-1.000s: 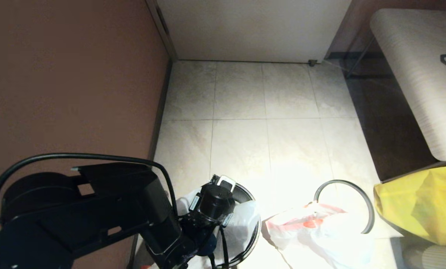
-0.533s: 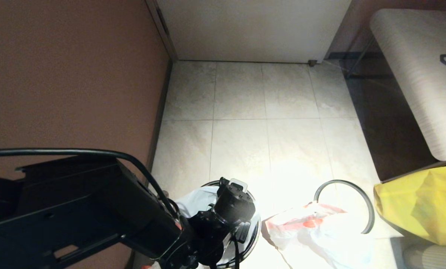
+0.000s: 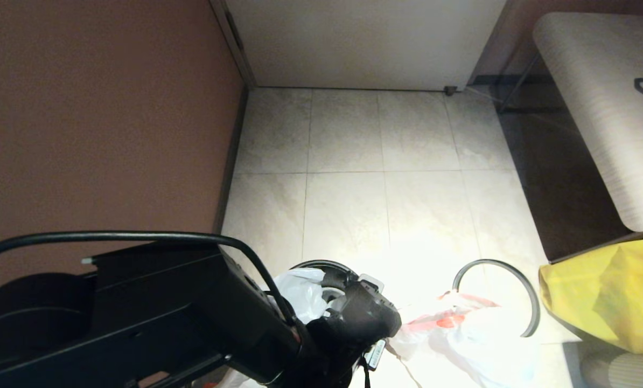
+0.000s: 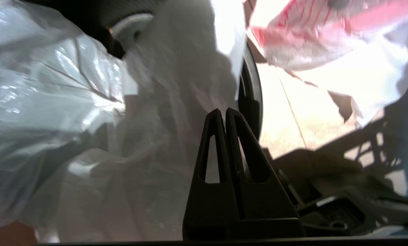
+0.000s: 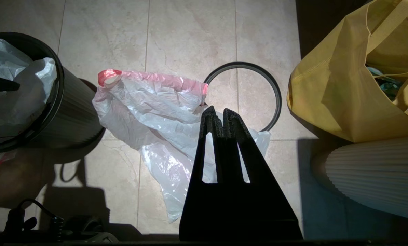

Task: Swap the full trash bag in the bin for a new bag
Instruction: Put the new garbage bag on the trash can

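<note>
The bin (image 5: 36,102) stood on the tiled floor (image 3: 348,161) by the brown wall, with a white bag (image 5: 16,89) spilling over its rim, probably the full bag due to come out. The grey hoop (image 5: 274,92) lay flat on the floor well apart from the bin, which suggests it had been lifted off so the liner could be freed. A second white bag with a red drawstring hem (image 5: 149,102) lay crumpled on the floor between bin and hoop, covering part of the hoop; it is likely the new liner, put where either arm could reach it. A large yellow bag (image 5: 344,78) sat beyond the hoop, beside a pleated pale object.

The left gripper (image 4: 224,111) hung at the bin's rim, its jaws pressed together, with the white bag's film just ahead of the tips and to one side of them; whether any film was pinched between them cannot be told from the wrist view. The dark rim of the bin ran just past the jaw tips on the other side.

The right gripper (image 5: 216,111) hovered above the floor, jaws together and holding nothing, with the red-hemmed bag directly beneath and ahead of the tips and the hoop just beyond them
</note>
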